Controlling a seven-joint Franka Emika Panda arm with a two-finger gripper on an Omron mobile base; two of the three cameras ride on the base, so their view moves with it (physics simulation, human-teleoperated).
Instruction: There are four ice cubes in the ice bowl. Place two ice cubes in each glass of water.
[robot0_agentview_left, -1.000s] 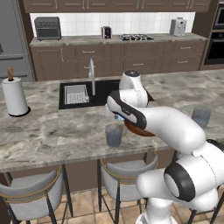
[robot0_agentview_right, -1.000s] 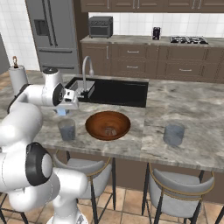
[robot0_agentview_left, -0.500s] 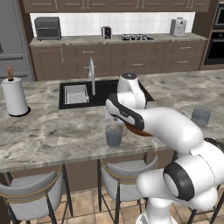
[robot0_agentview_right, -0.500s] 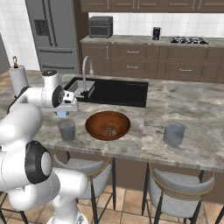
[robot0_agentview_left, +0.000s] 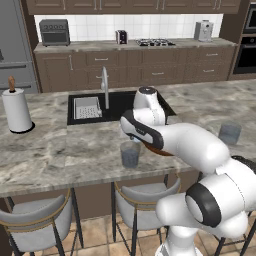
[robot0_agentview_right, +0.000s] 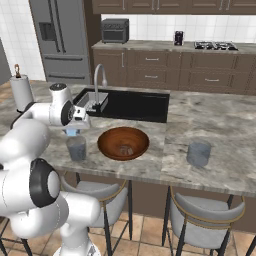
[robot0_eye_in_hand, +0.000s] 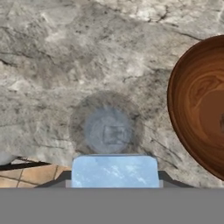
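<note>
My gripper (robot0_agentview_right: 73, 131) hangs just above the left glass of water (robot0_agentview_right: 76, 148), shut on a pale blue ice cube (robot0_agentview_right: 73, 132). In the hand view that ice cube (robot0_eye_in_hand: 114, 169) sits between the fingertips, straight over the glass (robot0_eye_in_hand: 107, 127), and another ice cube (robot0_eye_in_hand: 115, 134) lies inside the glass. The brown wooden ice bowl (robot0_agentview_right: 123, 142) stands right of this glass, with two pale ice cubes (robot0_agentview_right: 125, 149) at its bottom. The second glass of water (robot0_agentview_right: 199, 152) stands further right on the counter. From the left base view, the near glass (robot0_agentview_left: 130, 154) is below the hand and the far glass (robot0_agentview_left: 230, 132) is at the right.
A white paper-towel roll (robot0_agentview_left: 17, 111) stands at the counter's left end. The black sink (robot0_agentview_right: 131, 105) with its faucet (robot0_agentview_right: 96, 82) lies behind the bowl. Stools (robot0_agentview_right: 202, 220) stand under the counter's front edge.
</note>
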